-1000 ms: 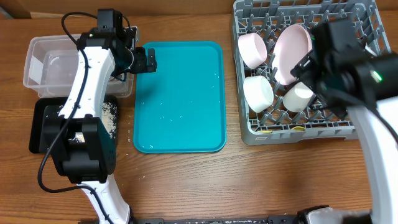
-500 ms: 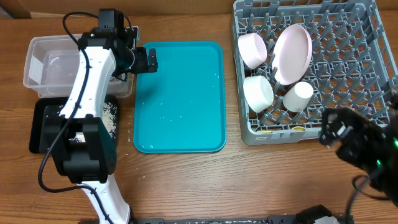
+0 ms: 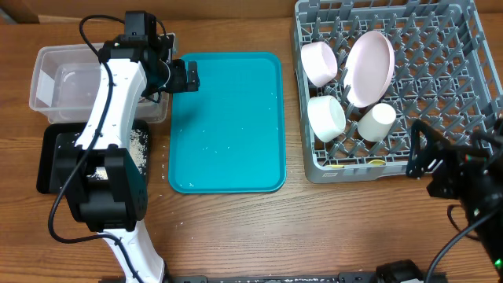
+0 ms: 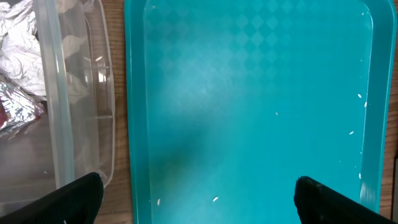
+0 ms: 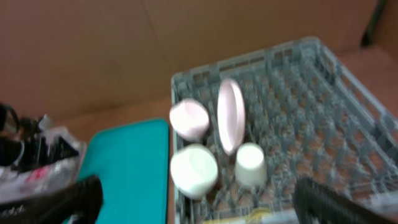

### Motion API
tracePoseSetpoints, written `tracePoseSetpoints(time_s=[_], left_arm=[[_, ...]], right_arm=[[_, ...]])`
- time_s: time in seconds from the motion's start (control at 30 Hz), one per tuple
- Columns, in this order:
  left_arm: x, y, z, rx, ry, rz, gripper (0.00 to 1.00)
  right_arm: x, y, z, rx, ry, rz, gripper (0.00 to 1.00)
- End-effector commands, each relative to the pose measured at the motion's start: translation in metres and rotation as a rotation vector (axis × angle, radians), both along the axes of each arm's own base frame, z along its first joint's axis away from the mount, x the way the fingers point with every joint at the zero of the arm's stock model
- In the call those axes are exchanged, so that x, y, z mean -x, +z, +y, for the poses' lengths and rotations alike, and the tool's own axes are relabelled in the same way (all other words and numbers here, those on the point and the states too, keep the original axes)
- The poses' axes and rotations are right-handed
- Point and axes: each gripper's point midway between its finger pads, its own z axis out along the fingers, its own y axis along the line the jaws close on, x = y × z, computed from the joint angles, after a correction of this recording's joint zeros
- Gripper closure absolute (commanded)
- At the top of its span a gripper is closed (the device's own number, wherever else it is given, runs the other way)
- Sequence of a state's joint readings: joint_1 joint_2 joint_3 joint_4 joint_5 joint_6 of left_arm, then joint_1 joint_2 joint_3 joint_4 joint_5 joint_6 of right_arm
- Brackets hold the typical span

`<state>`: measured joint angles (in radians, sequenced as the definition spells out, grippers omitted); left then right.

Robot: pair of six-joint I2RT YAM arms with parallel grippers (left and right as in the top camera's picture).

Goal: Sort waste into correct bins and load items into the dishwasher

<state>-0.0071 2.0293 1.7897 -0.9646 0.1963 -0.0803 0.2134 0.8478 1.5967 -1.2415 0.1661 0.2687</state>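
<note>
A grey dish rack (image 3: 440, 94) at the right holds a pink bowl (image 3: 319, 61), a pink plate (image 3: 369, 67), a white bowl (image 3: 326, 118) and a white cup (image 3: 376, 121). They also show, blurred, in the right wrist view: the rack (image 5: 311, 93), the plate (image 5: 229, 115), the white cup (image 5: 250, 165). A teal tray (image 3: 228, 122) lies in the middle with only crumbs on it. My left gripper (image 3: 189, 76) is open and empty over the tray's upper left corner (image 4: 199, 205). My right gripper (image 3: 440, 169) is open and empty, off the rack's front right.
A clear plastic bin (image 3: 86, 82) with crumpled foil (image 4: 18, 68) stands at the far left. A black tray (image 3: 59, 157) with white crumbs sits in front of it. Cardboard backs the table.
My right arm has pulled back from above the dish rack to the front right of the table. The left arm has not moved.
</note>
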Motion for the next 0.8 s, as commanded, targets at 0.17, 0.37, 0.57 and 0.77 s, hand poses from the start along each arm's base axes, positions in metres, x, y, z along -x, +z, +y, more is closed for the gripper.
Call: tracePoseSetpoints(time_s=[0.17, 0.37, 0.57, 0.77], left_arm=[[-0.004, 0.002, -0.002, -0.001, 0.004, -0.005, 0.00], [-0.004, 0.002, -0.002, -0.001, 0.004, -0.005, 0.00], [-0.004, 0.002, -0.002, -0.001, 0.004, -0.005, 0.00], [-0.004, 0.002, -0.002, -0.001, 0.004, -0.005, 0.00]], right_arm=[[-0.012, -0.084, 0.006, 0.059, 0.109, -0.220, 0.00], [-0.026, -0.154, 0.010, 0.049, 0.136, -0.336, 0.00], [-0.033, -0.204, 0.012, 0.050, 0.149, -0.400, 0.00], [-0.030, -0.223, 0.019, 0.120, 0.206, -0.427, 0.00]])
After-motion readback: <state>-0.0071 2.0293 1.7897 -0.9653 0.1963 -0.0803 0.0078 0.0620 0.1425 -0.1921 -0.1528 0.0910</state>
